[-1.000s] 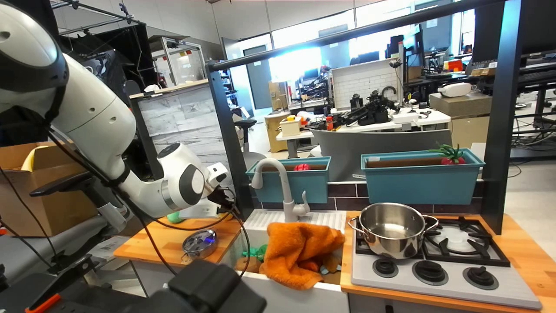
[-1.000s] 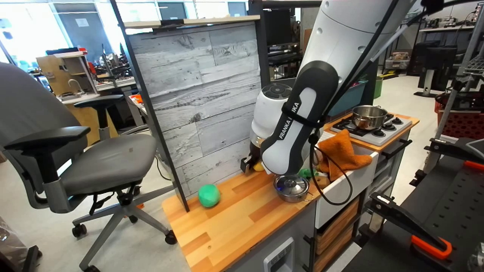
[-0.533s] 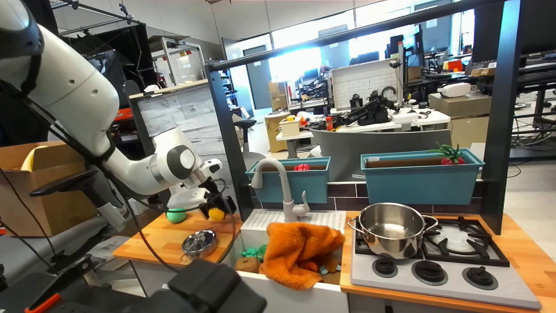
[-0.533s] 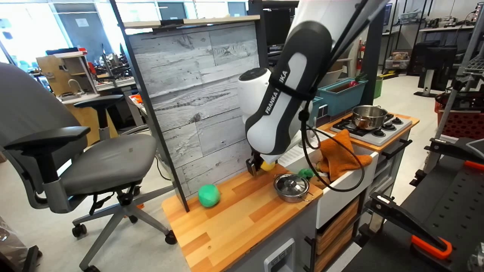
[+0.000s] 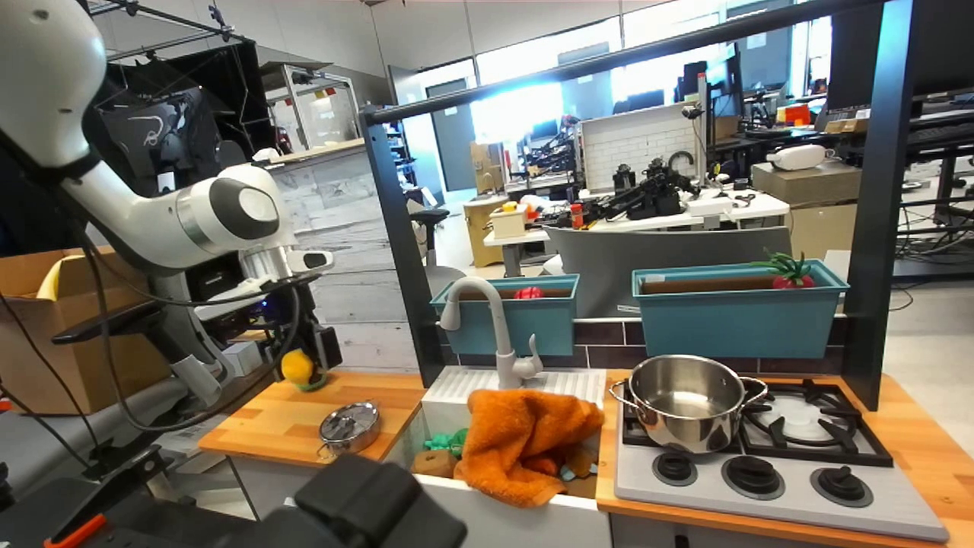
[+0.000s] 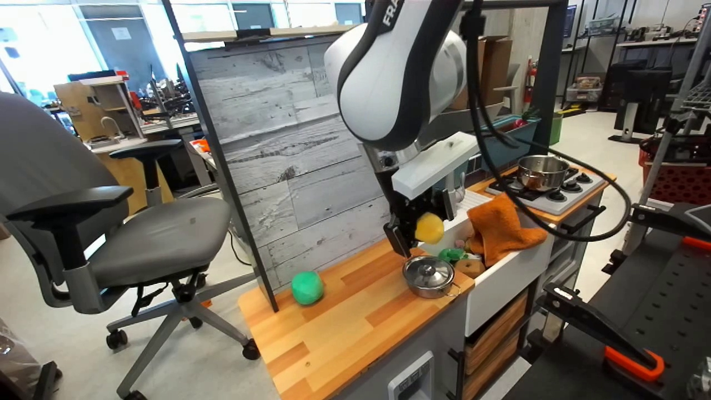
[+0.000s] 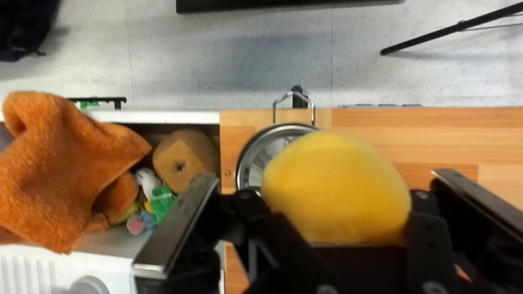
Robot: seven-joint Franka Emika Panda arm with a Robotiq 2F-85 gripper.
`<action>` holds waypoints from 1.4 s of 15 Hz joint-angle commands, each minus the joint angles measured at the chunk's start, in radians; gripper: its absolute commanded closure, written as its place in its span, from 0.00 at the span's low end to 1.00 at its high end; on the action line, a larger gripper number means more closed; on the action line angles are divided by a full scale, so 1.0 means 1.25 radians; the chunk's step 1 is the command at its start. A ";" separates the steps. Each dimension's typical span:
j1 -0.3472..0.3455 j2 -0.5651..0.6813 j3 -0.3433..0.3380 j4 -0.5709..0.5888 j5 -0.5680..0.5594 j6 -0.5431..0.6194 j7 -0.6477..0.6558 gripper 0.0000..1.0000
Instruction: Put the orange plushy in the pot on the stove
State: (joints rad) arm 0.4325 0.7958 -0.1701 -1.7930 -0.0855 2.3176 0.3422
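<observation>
The end effector (image 6: 423,223) holds the plushy (image 7: 337,183), which hangs clear of the surface (image 6: 339,333) and well apart from the pot (image 5: 685,434). In the wrist view the plushy sits deep between the fingers (image 7: 178,222), which stand spread to its left and right; whether they touch it themselves cannot be told. From that angle the plushy hides part of the lidded pan (image 6: 427,278).

In an exterior view the arm (image 5: 236,205) is at the left, while the pot stands upright at the right, on the left burner of the stove (image 5: 635,472), a handle out to either side. Three knobs (image 5: 753,477) line the stove's near edge.

Left of the stove is the sink (image 5: 525,525). An orange towel (image 5: 517,441) lies heaped in it and drapes over its near rim; beside the towel are a brown block (image 7: 182,163) and a green toy (image 7: 161,200). The faucet (image 5: 504,350) rises on the far side.

Left of the sink, the pan stands toward the near side of the surface. A green ball (image 6: 307,288) rests on the same surface, farther left, well apart from the pan. Two blue planters (image 5: 738,323) sit beyond the sink and the stove.
</observation>
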 commanded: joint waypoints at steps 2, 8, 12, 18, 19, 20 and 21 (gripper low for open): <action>-0.094 -0.081 0.030 -0.074 0.032 0.017 0.087 1.00; -0.248 -0.047 0.022 0.017 0.112 0.029 0.105 1.00; -0.328 -0.044 0.011 0.044 0.177 0.044 0.139 1.00; -0.421 -0.033 -0.031 0.072 0.247 0.101 0.209 1.00; -0.430 -0.022 -0.042 0.085 0.251 0.121 0.228 1.00; -0.437 -0.008 -0.055 0.101 0.250 0.137 0.253 1.00; -0.440 0.005 -0.070 0.118 0.246 0.154 0.280 1.00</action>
State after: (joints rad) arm -0.1055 0.7438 -0.2214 -1.7184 0.1998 2.4579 0.6137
